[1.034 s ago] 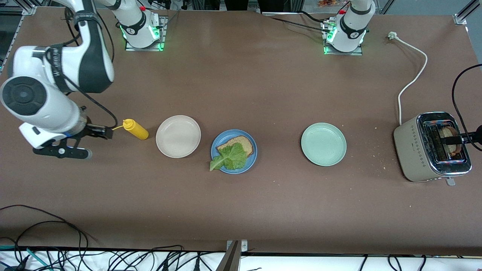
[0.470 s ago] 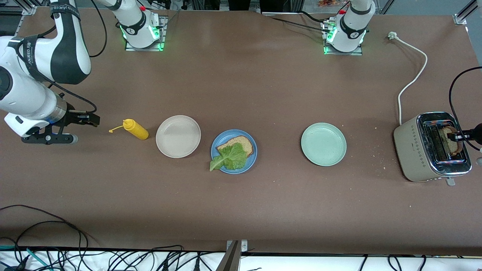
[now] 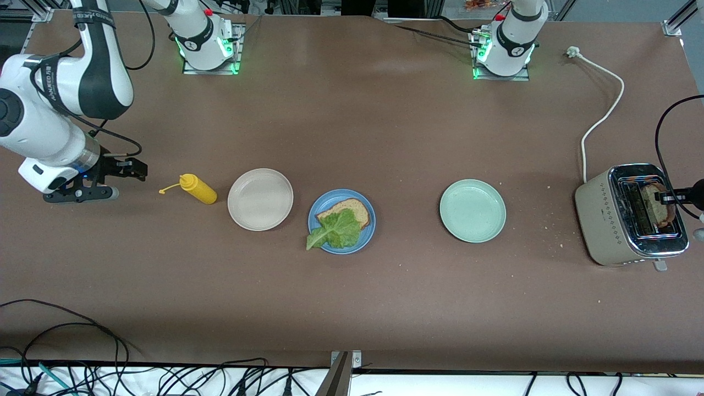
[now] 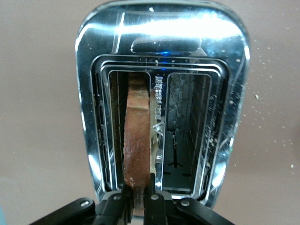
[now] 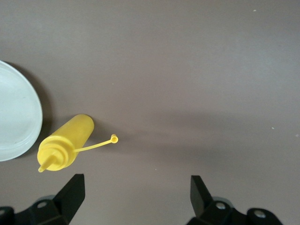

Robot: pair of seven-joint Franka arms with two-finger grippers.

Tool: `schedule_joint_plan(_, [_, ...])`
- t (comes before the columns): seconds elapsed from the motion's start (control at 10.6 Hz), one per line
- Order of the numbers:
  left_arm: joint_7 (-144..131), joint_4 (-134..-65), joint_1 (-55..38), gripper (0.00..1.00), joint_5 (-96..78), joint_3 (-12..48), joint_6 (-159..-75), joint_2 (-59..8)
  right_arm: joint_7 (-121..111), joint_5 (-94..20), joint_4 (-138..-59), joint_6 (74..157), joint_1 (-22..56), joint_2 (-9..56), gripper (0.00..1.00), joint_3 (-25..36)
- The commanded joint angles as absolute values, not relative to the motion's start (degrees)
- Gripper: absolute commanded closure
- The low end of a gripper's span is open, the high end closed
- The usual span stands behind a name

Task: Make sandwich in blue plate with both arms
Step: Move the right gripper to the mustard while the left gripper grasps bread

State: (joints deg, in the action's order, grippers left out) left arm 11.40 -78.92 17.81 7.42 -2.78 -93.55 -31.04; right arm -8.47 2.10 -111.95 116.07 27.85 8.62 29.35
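Brown toast [image 4: 137, 154] now pinched by left tool [image 4: 137, 202].

Front view: looked down from high across the table [image 3: 385, 308]. Left wrist: close above toaster [image 4: 161, 101]. Right wrist: above yellow bottle [image 5: 65, 143], shared with front.

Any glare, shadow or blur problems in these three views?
Left wrist view: strong glare on the toaster top, slots dark. Right wrist view: evenly lit, soft shadow beside the bottle. Front view: sharp, even light, green glow at both arm bases.
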Motion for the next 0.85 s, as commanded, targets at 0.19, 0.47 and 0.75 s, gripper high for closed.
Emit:
schedule_joint_plan(0.19, [15.0,-78.3,17.8,1.00,7.7,-0.2,-86.3,-20.9,-30.8,-9.8,-115.9,118.0,25.6,8.3,0.01,34.8])
schedule_joint_plan(0.47, [14.3,-78.3,17.8,1.00,7.6,1.8,-81.3,-15.3,-47.8,-20.8,-117.2,121.5,19.9,12.5,0.01,34.8])
schedule_joint_plan(0.75, [7.3,-78.3,17.8,1.00,-0.1,4.3,-77.4,-11.8,-64.6,-27.7,-117.5,120.9,16.5,15.2,0.01,34.8])
